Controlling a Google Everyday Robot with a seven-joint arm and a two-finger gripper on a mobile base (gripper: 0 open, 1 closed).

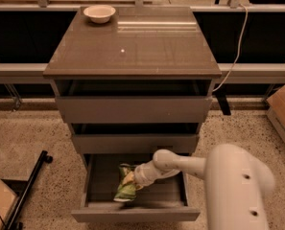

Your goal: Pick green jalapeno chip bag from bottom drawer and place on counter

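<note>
The bottom drawer (102, 182) is pulled open below two partly open drawers. The green jalapeno chip bag (124, 191) stands tilted inside it, left of centre, its lower end clear of the drawer floor. My gripper (132, 178) reaches in from the right on a white arm and is shut on the bag's upper part. The fingers are mostly hidden by the bag and the wrist. The counter (147, 49) is the glossy top of the cabinet, well above the gripper.
A pale bowl (99, 13) sits at the counter's back left corner. A white cable (235, 47) hangs at the cabinet's right. A cardboard box (283, 110) is on the floor at right; a black stand leg (29, 190) lies at left.
</note>
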